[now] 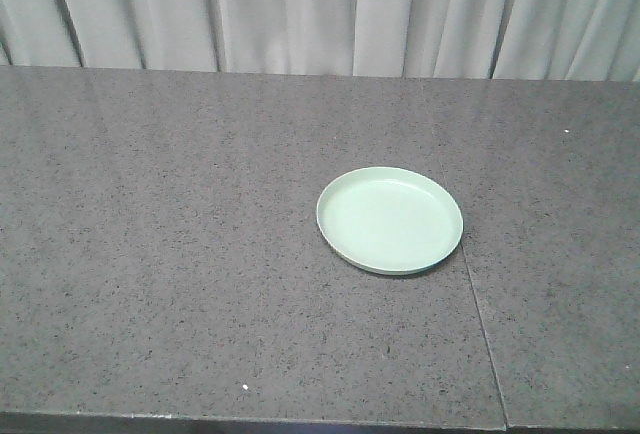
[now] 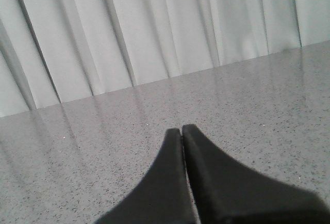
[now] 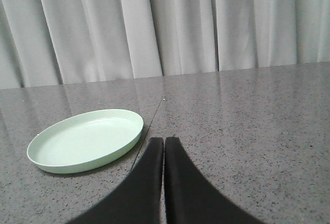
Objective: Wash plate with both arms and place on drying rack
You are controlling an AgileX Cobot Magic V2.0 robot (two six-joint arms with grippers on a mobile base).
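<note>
The pale mint-green plate [image 1: 390, 219] lies flat and empty on the grey speckled counter [image 1: 180, 254], right of centre in the front view. In the right wrist view the plate [image 3: 86, 140] sits ahead and to the left of my right gripper [image 3: 164, 140], which is shut with nothing between its black fingers and stays apart from the rim. My left gripper [image 2: 182, 129] is shut too, over bare counter [image 2: 77, 146], with no plate in its view. Neither arm shows in the front view. The drying rack is out of view.
A pleated white curtain [image 1: 320, 9] hangs along the counter's far edge. A thin seam [image 1: 478, 319] in the stone runs from beside the plate toward the front edge. The counter's front edge [image 1: 250, 422] is near the bottom of the front view.
</note>
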